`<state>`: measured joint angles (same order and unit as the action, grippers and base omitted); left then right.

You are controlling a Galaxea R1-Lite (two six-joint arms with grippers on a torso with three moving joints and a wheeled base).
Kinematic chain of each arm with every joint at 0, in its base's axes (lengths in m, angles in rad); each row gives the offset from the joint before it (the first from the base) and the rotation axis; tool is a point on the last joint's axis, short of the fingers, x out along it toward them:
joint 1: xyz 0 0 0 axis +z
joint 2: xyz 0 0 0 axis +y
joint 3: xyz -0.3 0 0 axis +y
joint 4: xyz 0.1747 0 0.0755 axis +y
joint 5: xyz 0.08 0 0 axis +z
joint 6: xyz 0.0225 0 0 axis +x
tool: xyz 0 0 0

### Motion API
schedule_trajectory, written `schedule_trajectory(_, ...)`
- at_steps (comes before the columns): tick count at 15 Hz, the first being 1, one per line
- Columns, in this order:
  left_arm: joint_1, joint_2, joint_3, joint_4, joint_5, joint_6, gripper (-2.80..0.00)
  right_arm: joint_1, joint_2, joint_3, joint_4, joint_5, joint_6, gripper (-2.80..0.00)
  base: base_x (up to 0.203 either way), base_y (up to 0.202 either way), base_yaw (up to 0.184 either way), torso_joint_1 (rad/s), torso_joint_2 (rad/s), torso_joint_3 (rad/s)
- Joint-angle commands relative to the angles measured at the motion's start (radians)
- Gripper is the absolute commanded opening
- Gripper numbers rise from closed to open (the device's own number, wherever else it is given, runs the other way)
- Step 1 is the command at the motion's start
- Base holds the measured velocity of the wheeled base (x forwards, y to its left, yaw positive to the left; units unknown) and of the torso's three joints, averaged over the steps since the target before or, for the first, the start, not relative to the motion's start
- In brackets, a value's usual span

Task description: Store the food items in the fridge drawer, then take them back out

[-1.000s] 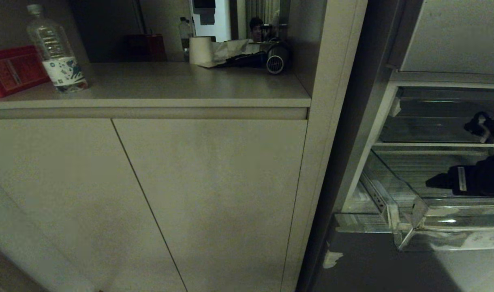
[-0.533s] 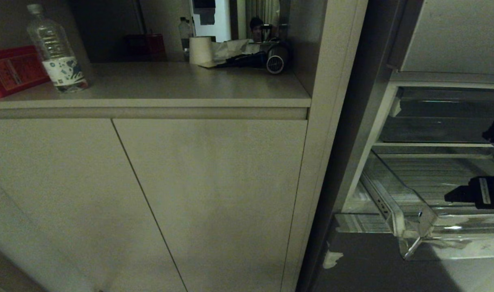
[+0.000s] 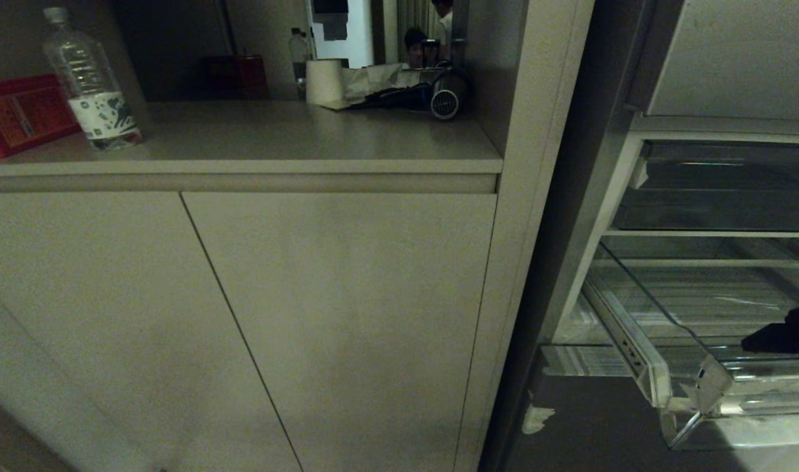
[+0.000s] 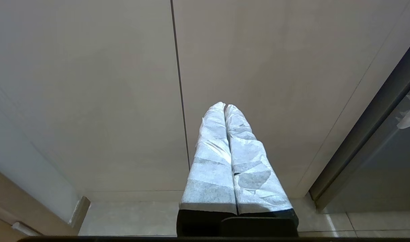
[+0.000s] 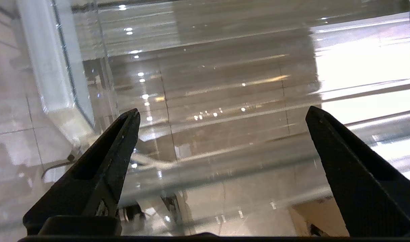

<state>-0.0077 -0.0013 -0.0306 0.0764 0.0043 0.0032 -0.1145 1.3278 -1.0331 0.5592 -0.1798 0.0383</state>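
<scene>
We see one beige cabinet (image 3: 242, 314) with two flat doors filling most of the head view, and one countertop (image 3: 274, 141) across its top; to its right stands one open fridge (image 3: 733, 78) with a grey outer panel; inside it we count two clear compartments, an upper one (image 3: 714, 196) and, below it, the one fridge drawer (image 3: 661, 367), pulled out, its ribbed floor bare and a white scrap stuck on the panel below it; we can find no food item in any view. On the countertop we count one clear plastic bottle (image 3: 91, 82) standing upright, one red box (image 3: 19, 115) just beside it, one paper roll (image 3: 325, 81) further back, and one dark hair dryer (image 3: 432, 97) lying near the roll; behind these parts of two people show.

Our right gripper (image 5: 221, 112) sits at the right edge of the head view, over the drawer's front part; its two black fingers (image 5: 100, 168) are spread wide with nothing between them, and the drawer's thick front lip and ribbed floor run across beyond the gap; whether the tips touch the plastic we cannot tell. Our left gripper (image 4: 225, 106) hangs low before the cabinet doors, its two tape-wrapped fingers (image 4: 211, 161) pressed together, holding nothing.
</scene>
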Motion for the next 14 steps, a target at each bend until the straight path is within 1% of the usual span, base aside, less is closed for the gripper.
schedule_trajectory(1,0.000,0.001,0.000,0.000,0.000,0.000,-2.80,0.001,-0.050,0.007,0.037,-0.001,0.000,0.00,0.000,0.000,0.000,0.000,0.00,0.000)
schedule_trajectory(4,0.000,0.001,0.000,0.000,0.000,0.000,-2.80,0.001,-0.095,0.034,0.073,-0.001,0.000,0.00,0.000,0.000,0.000,0.000,0.00,0.000)
schedule_trajectory(7,0.000,0.001,0.000,0.000,0.000,0.000,-2.80,0.001,-0.134,0.075,0.074,-0.001,0.000,0.00,0.000,0.000,0.000,0.000,0.00,0.000)
schedule_trajectory(11,0.000,0.001,0.000,0.000,0.000,0.000,-2.80,0.001,-0.131,0.047,0.070,0.014,0.004,0.00,0.000,0.000,0.000,0.000,0.00,0.000)
schedule_trajectory(13,0.000,0.001,0.000,0.000,0.000,0.000,-2.80,0.002,-0.130,0.040,0.020,0.017,0.011,0.00,0.000,0.000,0.000,0.000,0.00,0.000)
schedule_trajectory(14,0.000,0.001,0.000,0.000,0.000,0.000,-2.80,0.002,-0.135,0.047,-0.042,0.019,0.012,0.00,0.000,0.000,0.000,0.000,0.00,0.000)
